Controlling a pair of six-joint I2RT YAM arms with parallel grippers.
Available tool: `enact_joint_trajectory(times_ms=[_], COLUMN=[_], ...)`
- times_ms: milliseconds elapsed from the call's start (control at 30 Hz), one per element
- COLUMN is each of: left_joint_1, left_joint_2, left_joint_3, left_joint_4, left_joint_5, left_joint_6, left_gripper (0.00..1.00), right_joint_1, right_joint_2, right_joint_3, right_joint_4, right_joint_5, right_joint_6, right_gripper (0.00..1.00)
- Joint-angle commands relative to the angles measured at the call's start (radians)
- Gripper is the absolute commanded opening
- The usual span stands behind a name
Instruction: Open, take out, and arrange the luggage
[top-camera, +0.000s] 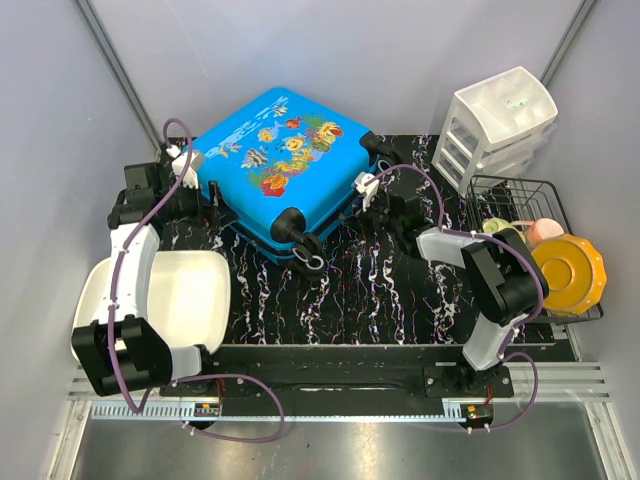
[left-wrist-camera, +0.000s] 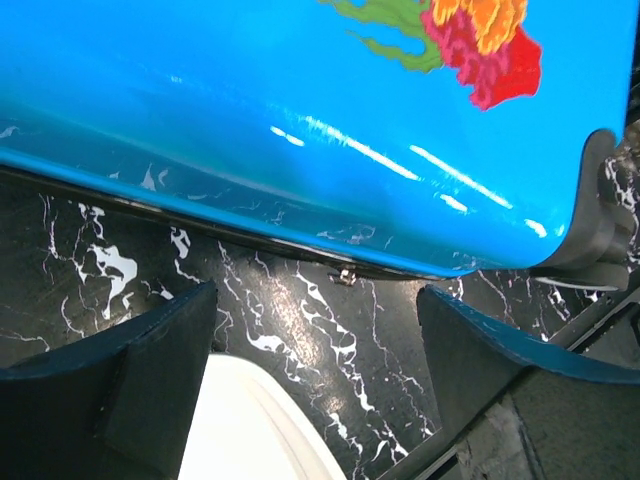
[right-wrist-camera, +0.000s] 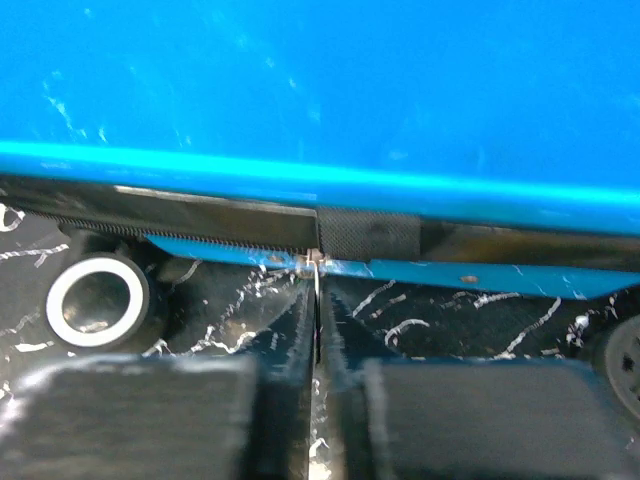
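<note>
A white plastic tub (top-camera: 190, 300) sits at the near left on the black, white-veined tabletop (top-camera: 370, 290). At the far right stands a white drawer unit (top-camera: 500, 125) with a shallow tray on top. Just nearer than it, along the right edge, a black wire basket (top-camera: 497, 183) holds a yellow plate (top-camera: 568, 272) at its near end, with a pink cup (top-camera: 543, 230) and a pale green cup (top-camera: 500, 228) side by side behind the plate

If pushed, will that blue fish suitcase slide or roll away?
Probably stiff: the suitcase shell looks hard and glossy, so likely slippery to pinch. It lies on its broad side, wheels sideways, so it should slide rather than roll.
</note>
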Motion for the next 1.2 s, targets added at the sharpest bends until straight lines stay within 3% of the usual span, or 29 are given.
enact_joint_trajectory(times_ms=[0, 67, 167, 367, 533, 667, 867, 1167], left_joint_1=[0.020, 0.020, 0.008, -0.092, -0.165, -0.219, -0.260, -0.262], left_joint_2=[-0.041, -0.096, -0.144, -0.221, -0.163, -0.104, -0.060, -0.058], left_joint_3=[-0.093, -0.200, -0.308, -0.567, -0.638, -0.626, -0.590, -0.598], left_joint_4=[0.018, 0.037, 0.142, 0.529, 0.747, 0.844, 0.876, 0.868], left_joint_5=[-0.001, 0.019, 0.043, -0.044, -0.140, -0.196, -0.213, -0.205], left_joint_6=[0.106, 0.162, 0.125, -0.013, -0.083, -0.174, -0.182, -0.211], left_gripper=[0.84, 0.83, 0.82, 0.73, 0.67, 0.62, 0.50, 0.10], right_joint_1=[-0.042, -0.042, -0.042, -0.031, 0.041, 0.119, 0.274, 0.383], right_joint_2=[-0.069, -0.095, -0.171, -0.315, -0.392, -0.399, -0.341, -0.283], right_joint_3=[0.034, 0.043, 0.038, 0.049, 0.101, 0.156, 0.262, 0.344], right_joint_4=[-0.104, -0.157, -0.246, -0.433, -0.582, -0.659, -0.752, -0.804], right_joint_5=[0.019, 0.021, 0.008, -0.004, 0.033, 0.065, 0.231, 0.313], right_joint_6=[0.014, 0.024, 0.054, 0.185, 0.264, 0.280, 0.309, 0.277], right_gripper=[0.39, 0.51, 0.67, 0.78, 0.82, 0.97, 1.00, 1.00])
